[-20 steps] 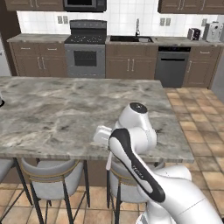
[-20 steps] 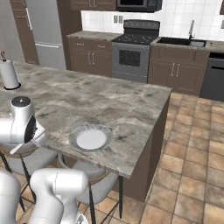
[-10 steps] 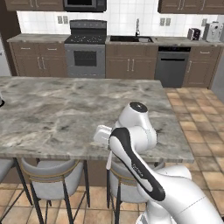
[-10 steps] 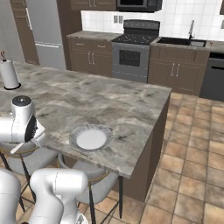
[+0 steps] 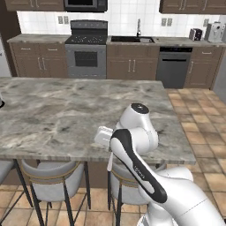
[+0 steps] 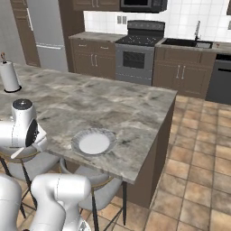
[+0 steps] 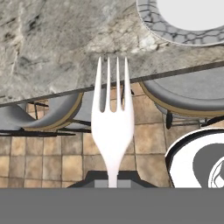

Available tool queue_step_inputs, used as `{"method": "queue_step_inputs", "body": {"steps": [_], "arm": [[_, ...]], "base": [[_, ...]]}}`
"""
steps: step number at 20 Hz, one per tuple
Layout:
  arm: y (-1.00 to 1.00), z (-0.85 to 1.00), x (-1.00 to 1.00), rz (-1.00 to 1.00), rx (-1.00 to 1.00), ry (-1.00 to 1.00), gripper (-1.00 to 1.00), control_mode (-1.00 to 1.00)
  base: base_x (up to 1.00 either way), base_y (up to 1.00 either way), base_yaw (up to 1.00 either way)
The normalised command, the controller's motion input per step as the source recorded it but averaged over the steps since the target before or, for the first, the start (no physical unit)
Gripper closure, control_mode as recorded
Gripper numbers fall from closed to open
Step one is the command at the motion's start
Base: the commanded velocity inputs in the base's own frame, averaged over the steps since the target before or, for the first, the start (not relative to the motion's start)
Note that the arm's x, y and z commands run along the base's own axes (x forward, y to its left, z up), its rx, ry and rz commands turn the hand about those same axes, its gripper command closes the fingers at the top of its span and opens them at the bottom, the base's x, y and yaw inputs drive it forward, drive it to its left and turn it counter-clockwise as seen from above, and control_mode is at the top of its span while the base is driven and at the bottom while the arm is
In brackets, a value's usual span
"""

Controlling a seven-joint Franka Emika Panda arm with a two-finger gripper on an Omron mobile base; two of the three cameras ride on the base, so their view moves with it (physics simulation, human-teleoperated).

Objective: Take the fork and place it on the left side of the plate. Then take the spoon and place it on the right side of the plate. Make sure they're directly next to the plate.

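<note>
The pale silver-white fork (image 7: 112,118) stands in my gripper (image 7: 112,178), which is shut on its handle, tines pointing toward the marble counter (image 7: 65,39). The fork hangs just off the counter's near edge, over the stools and the tiled floor. The plate (image 7: 175,30), white in the middle with a wide grey rim, lies on the counter ahead and to the right of the tines. From the right base view the plate (image 6: 79,140) sits near the counter's front edge, with my hand (image 6: 39,140) to its left. The brown wooden spoon is out of view.
Grey stools (image 7: 188,94) with wooden trim stand under the counter's near edge (image 5: 48,176). A paper towel roll (image 6: 9,76) stands at the counter's far left. The stove, sink and cabinets line the back wall.
</note>
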Motion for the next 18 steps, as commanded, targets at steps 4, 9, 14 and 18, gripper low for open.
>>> {"method": "queue_step_inputs", "body": {"steps": [4,9,14,18], "arm": [[0.00,0.00,0.00,0.00,0.00,0.00,1.00,-1.00],[0.00,0.00,0.00,0.00,0.00,0.00,1.00,-1.00],[0.00,0.00,0.00,0.00,0.00,0.00,1.00,-1.00],[-0.02,0.00,0.04,0.00,0.00,0.02,1.00,-1.00]], "base": [[0.00,0.00,0.00],[0.00,0.00,0.00],[0.00,0.00,0.00],[0.00,0.00,0.00]]}}
